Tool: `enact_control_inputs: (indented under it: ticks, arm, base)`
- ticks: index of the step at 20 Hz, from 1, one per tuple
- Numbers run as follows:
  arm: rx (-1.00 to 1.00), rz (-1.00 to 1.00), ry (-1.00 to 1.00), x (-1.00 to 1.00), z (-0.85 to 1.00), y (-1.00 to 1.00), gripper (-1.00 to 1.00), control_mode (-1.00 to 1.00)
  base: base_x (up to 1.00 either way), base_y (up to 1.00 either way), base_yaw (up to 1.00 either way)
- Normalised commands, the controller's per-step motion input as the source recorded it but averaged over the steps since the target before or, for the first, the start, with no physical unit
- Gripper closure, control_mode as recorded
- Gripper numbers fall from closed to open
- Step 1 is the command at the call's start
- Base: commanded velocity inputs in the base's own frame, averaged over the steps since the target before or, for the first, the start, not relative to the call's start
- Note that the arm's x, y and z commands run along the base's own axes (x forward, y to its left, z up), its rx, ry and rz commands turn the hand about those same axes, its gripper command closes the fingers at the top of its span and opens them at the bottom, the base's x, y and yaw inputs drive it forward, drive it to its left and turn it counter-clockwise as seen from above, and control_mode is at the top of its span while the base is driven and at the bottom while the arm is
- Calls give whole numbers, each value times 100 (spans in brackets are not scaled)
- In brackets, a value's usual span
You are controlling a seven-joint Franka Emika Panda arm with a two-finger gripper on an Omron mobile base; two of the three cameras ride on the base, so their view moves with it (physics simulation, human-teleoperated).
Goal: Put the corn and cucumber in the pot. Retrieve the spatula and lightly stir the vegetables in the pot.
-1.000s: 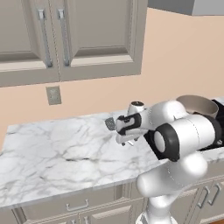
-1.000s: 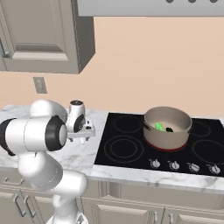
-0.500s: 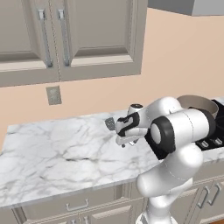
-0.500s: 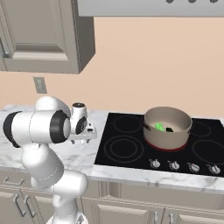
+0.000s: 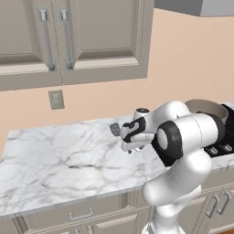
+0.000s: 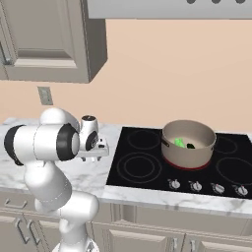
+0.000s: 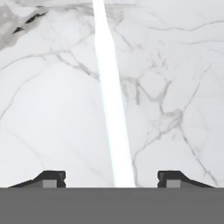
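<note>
The white jointed arm with dark joint bands rose from the base, folded sharply at its elbow and reached forward, low. In the left base view its big dark-banded joint sat at about 3 o'clock of the picture, with the wrist stretched toward 9 o'clock from it. The two-finger hand (image 5: 127,147) pointed downward at the wrist's end. In the right base view the hand (image 6: 96,153) lay at about 12 o'clock from the shoulder. In the hand view the hand (image 7: 108,177) showed both dark fingertips (image 7: 51,178) standing wide apart, touching nothing.
</note>
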Motion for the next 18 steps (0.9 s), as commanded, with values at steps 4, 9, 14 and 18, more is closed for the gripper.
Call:
enact_control_inputs:
  ticks: [4, 9, 14, 18]
  arm:
    - [0, 0, 0, -1, -1, 0, 100, -100]
    - [0, 0, 1, 0, 0, 0, 100, -100]
    - [0, 0, -3, -25, 2, 0, 100, -100]
    - [3, 0, -14, -98, 54, -7, 100, -100]
  base:
    - [0, 0, 0]
    - [0, 0, 0]
    - [0, 0, 0]
    - [0, 0, 0]
